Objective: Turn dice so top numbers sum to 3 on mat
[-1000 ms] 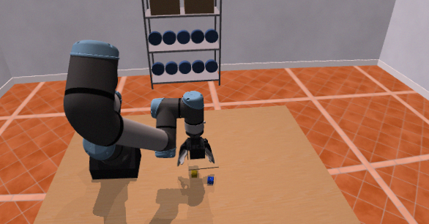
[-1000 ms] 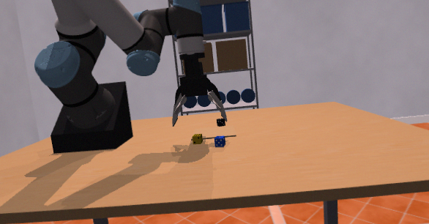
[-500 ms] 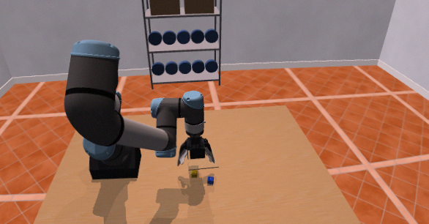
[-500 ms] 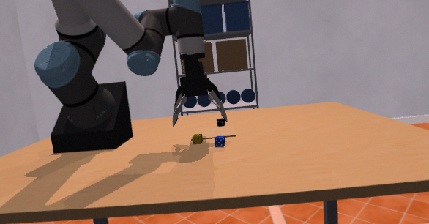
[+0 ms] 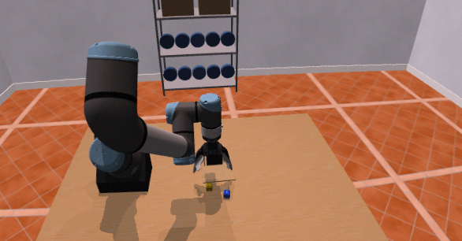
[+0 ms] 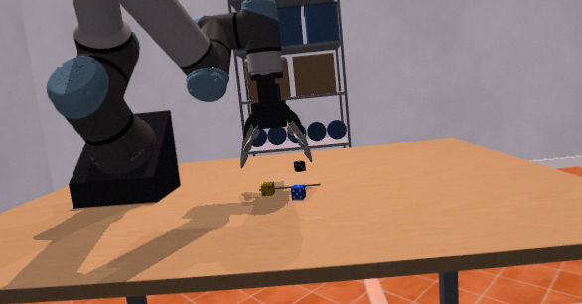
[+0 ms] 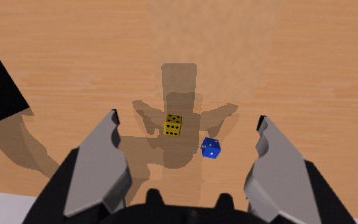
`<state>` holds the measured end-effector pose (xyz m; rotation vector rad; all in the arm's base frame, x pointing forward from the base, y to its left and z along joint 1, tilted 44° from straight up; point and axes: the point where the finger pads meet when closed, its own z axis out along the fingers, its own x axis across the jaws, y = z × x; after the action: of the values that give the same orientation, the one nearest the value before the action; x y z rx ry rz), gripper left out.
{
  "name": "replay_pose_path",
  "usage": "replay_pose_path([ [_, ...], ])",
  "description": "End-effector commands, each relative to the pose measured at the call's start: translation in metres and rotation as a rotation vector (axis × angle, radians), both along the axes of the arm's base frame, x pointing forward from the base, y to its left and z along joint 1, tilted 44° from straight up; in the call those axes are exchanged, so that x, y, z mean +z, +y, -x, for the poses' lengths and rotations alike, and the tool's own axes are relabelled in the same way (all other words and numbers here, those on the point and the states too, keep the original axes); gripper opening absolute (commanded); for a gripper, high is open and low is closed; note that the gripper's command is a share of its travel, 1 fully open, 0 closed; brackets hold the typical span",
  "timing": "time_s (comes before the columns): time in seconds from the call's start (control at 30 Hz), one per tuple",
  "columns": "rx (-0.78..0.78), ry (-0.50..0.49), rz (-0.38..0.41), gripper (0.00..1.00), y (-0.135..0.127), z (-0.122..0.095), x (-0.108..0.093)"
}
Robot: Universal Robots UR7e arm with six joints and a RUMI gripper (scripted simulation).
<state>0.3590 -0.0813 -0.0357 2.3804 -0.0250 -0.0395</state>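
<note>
My gripper (image 5: 213, 166) is open and empty, pointing straight down and hovering well above the table; it also shows in the exterior view (image 6: 276, 156) and the wrist view (image 7: 187, 121). A yellow die (image 5: 209, 187) (image 6: 267, 189) (image 7: 173, 125) lies on the table almost under it, between the fingers in the wrist view. A blue die (image 5: 226, 194) (image 6: 298, 192) (image 7: 210, 148) lies just to its right. A black die (image 6: 299, 165) sits farther back, seen only in the exterior view. A thin dark line (image 6: 298, 185) marks the edge of the table-coloured mat between the dice. I cannot read the top pips.
The arm's black base (image 5: 124, 176) stands at the table's left. A shelf rack (image 5: 195, 36) with boxes and dark cylinders stands on the floor behind the table. The arm's shadow falls over the yellow die.
</note>
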Motion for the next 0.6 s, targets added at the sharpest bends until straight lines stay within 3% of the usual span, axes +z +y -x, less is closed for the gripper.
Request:
replay_pose_path([
  [0.0,-0.001,0.0,0.001,1.0,0.012,-0.006,-0.012],
  [0.57,-0.001,0.0,0.001,1.0,0.076,-0.035,-0.075],
])
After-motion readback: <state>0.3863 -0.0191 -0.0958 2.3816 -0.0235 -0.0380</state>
